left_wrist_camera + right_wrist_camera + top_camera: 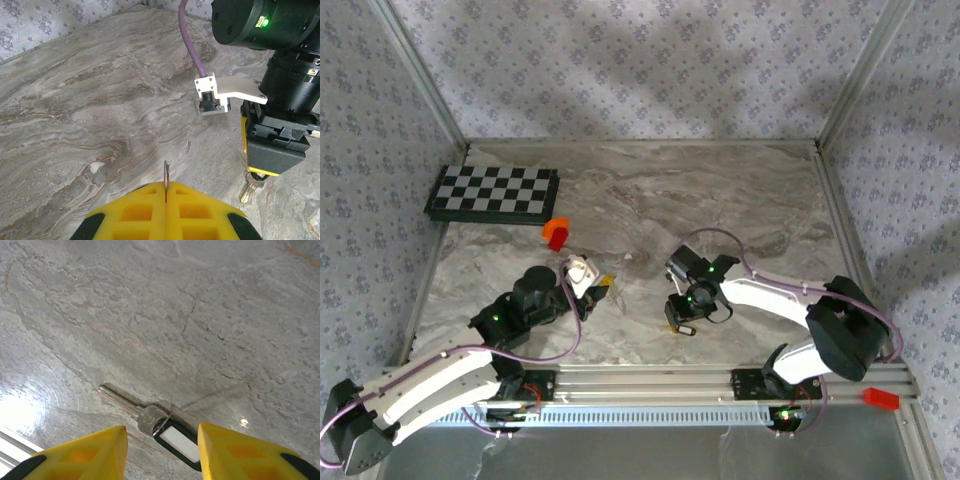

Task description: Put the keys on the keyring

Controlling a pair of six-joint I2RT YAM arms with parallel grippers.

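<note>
A silver key [125,402] lies flat on the marble table, with a small black tag holding a white label [180,442] joined to its head. My right gripper [161,431] hangs open just above it, one yellow finger on each side of the tag, touching neither. In the left wrist view the key's blade [248,189] pokes out below the right gripper [272,155]. My left gripper [166,192] is shut on the keyring [166,174], a thin silvery strip seen edge-on, sticking up from between the yellow fingers. From above, the left gripper [598,292] and right gripper [682,320] stand a short way apart.
An orange-red block [556,232] sits behind the left gripper. A black-and-white chequered board [492,193] lies at the back left. Metal frame rails [650,378] run along the table's near edge, with a small red piece [880,398] at the right.
</note>
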